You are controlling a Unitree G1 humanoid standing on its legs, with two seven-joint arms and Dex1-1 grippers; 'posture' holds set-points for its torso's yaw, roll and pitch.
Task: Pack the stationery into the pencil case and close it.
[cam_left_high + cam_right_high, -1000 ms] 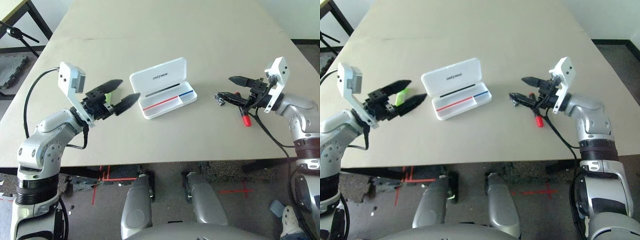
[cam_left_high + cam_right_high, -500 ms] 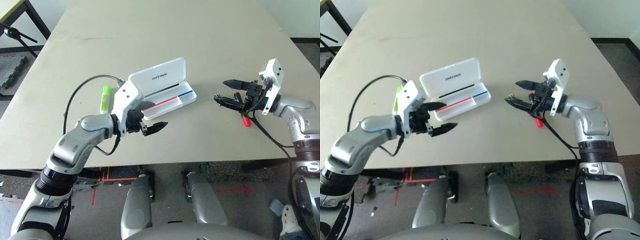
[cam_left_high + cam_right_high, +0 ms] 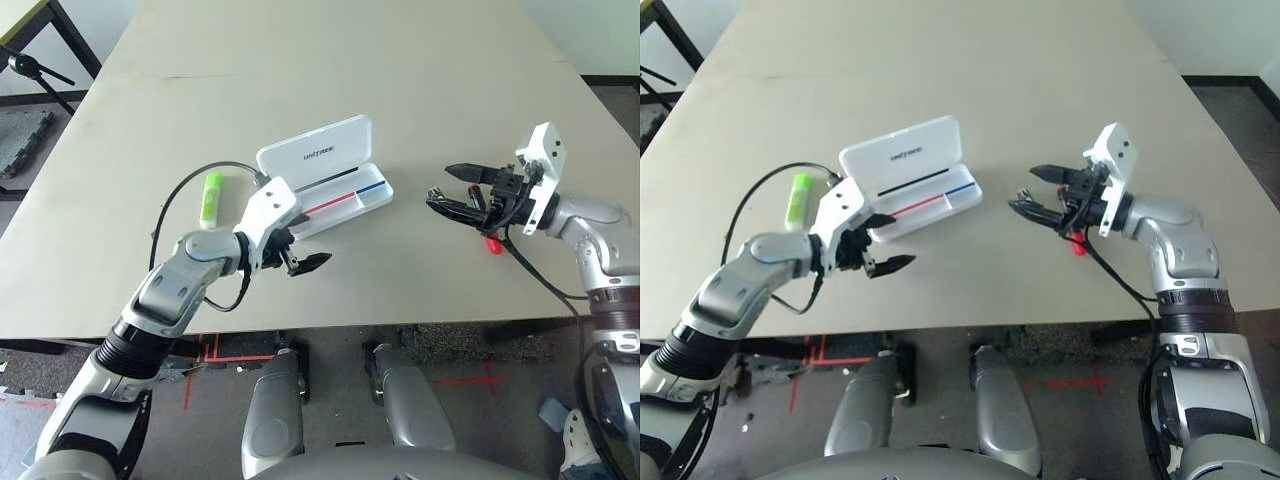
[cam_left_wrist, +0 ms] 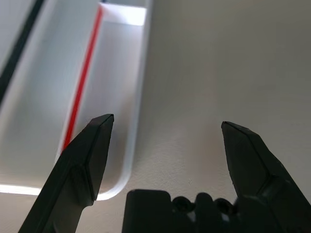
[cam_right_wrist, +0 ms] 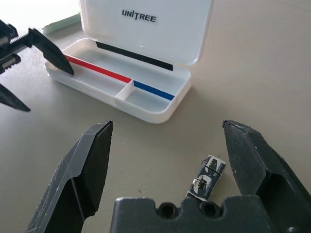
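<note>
Right end effector (image 3: 450, 187) partly hides red marker (image 3: 492, 245).

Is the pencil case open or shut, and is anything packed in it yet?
Open and empty: the pencil case has its lid raised, and both tray compartments show bare striped bottoms.

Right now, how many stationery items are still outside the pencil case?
3: the green highlighter left of the open case, the red marker under the right pincer, the small black-and-silver piece beside it.

Left gripper (image 3: 300, 248) points toward four o'clock, fingers spread; right gripper (image 3: 449, 186) points toward nine o'clock, fingers apart.
</note>
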